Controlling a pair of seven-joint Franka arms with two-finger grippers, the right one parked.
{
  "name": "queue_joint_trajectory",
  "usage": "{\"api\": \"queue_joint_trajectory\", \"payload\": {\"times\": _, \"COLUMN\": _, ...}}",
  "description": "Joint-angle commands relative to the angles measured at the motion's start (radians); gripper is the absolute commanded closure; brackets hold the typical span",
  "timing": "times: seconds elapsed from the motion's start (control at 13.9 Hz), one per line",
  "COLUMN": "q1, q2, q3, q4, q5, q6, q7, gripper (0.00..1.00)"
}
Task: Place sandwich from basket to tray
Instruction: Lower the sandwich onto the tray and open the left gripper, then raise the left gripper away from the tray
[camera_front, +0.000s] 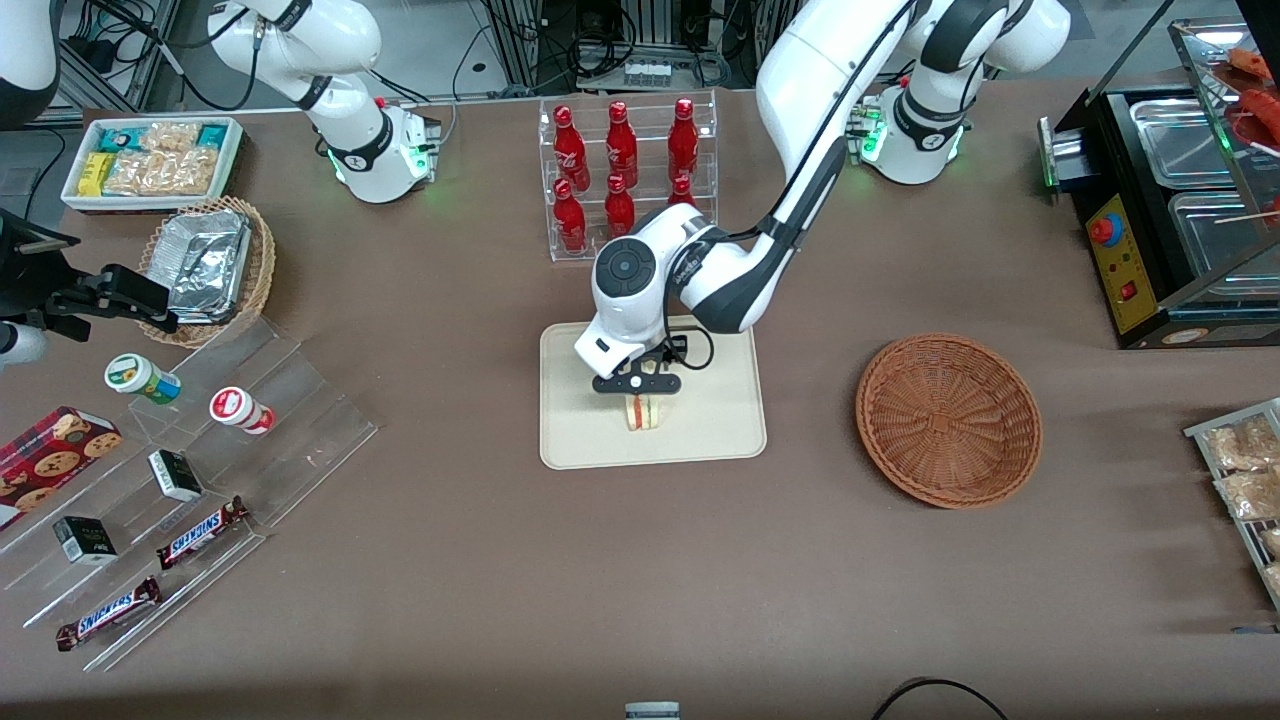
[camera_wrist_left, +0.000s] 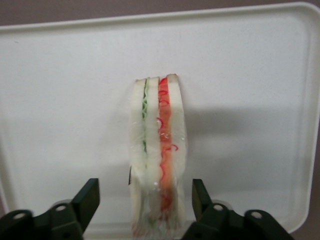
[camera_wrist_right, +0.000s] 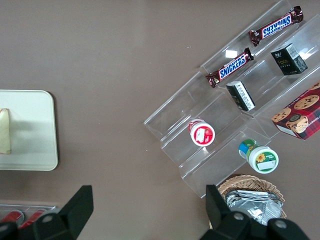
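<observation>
Sandwich is seen standing on its edge on the cream tray, with the green and red filling layers turned up toward the wrist camera. It is placed in the middle part of the tray, and bare tray surface is seen all around it. The claw is positioned directly over the sandwich and is opened: a black finger is seen on each flank of the bread, with a small gap on both flanks, so the sandwich is not pressed. The reddish-brown wicker basket is set well apart from the tray, toward the working arm's end of the worktop, and plain brown worktop is seen between them.
</observation>
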Motion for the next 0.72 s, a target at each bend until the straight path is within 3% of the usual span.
{"api": "queue_joint_trajectory", "payload": {"times": 0.0, "q1": -0.007, "q2": -0.128, "q3": 0.061, "q4": 0.0, "q5": -0.017, "q6": -0.095, "q7": -0.021, "gripper": 0.0}}
{"api": "queue_joint_trajectory", "payload": {"times": 0.36, "q1": -0.007, "q2": -0.344, "q3": 0.197, "q4": 0.0, "q5": -0.019, "q6": -0.367, "q7": -0.033, "gripper": 0.0}}
{"api": "queue_joint_trajectory", "payload": {"times": 0.65, "q1": -0.007, "q2": -0.478, "q3": 0.351, "q4": -0.006, "q5": -0.016, "q6": -0.522, "q7": 0.063, "gripper": 0.0}}
